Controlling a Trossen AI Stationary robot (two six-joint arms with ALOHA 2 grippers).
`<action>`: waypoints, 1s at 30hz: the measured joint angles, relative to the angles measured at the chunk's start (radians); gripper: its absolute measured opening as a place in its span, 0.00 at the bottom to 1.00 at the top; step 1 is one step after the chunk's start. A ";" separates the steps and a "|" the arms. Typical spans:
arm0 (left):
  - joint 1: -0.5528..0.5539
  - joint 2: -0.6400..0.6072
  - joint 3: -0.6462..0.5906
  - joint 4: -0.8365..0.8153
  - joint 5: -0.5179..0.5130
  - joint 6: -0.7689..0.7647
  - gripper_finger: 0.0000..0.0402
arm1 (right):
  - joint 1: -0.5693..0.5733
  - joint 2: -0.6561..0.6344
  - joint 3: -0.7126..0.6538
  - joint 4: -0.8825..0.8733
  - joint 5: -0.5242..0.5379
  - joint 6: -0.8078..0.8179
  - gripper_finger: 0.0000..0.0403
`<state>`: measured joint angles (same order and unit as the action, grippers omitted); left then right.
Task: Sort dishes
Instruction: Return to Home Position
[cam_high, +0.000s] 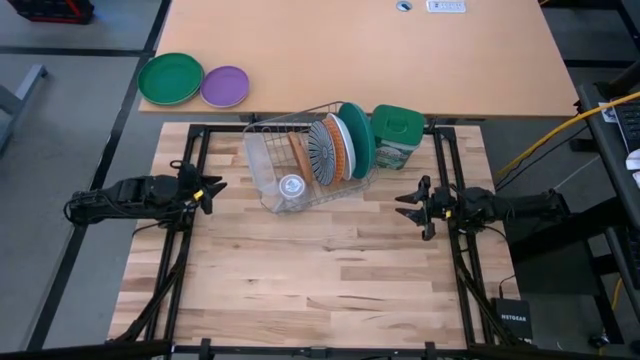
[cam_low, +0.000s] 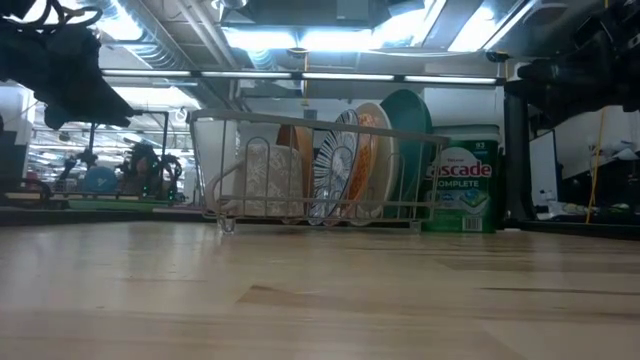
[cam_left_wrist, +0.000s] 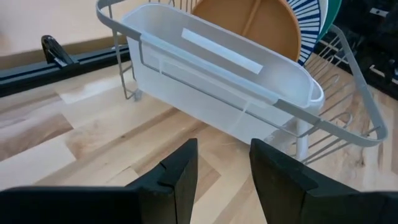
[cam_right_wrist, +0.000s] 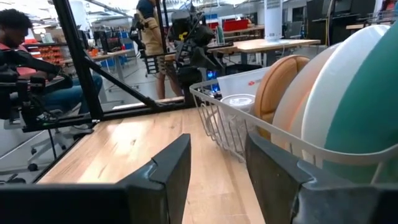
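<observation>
A wire dish rack (cam_high: 310, 155) stands at the far middle of the wooden table. In it, on edge, stand a brown plate (cam_high: 299, 157), a blue-and-white striped plate (cam_high: 322, 150), an orange plate (cam_high: 341, 150), a white plate (cam_right_wrist: 336, 87) and a large teal plate (cam_high: 357, 138). My left gripper (cam_high: 212, 188) hovers open to the rack's left, pointing at the rack's white plastic tub (cam_left_wrist: 217, 68). My right gripper (cam_high: 405, 205) hovers open to the rack's right, near its corner (cam_right_wrist: 214, 118). Neither has anything between its fingers.
A green lidded canister (cam_high: 398, 135) stands against the rack's right side. A green plate (cam_high: 170, 78) and a purple plate (cam_high: 224, 86) lie on the tan desk behind. A clear cup (cam_high: 291, 187) sits in the rack's near end. A person (cam_right_wrist: 18, 37) sits beyond the table.
</observation>
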<state>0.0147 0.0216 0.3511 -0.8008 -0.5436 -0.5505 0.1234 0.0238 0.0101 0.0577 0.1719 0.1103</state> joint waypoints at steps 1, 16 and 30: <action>0.000 0.000 0.000 0.000 0.000 -0.001 0.34 | 0.000 0.000 0.000 -0.002 0.002 0.001 0.39; 0.000 0.000 0.000 -0.002 0.000 -0.004 0.34 | 0.000 0.000 0.000 -0.001 0.011 -0.004 0.39; 0.000 0.000 0.000 -0.002 0.000 -0.004 0.34 | 0.000 0.000 0.000 0.000 0.016 -0.004 0.39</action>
<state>0.0147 0.0216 0.3511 -0.8024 -0.5438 -0.5541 0.1238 0.0238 0.0097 0.0574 0.1875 0.1062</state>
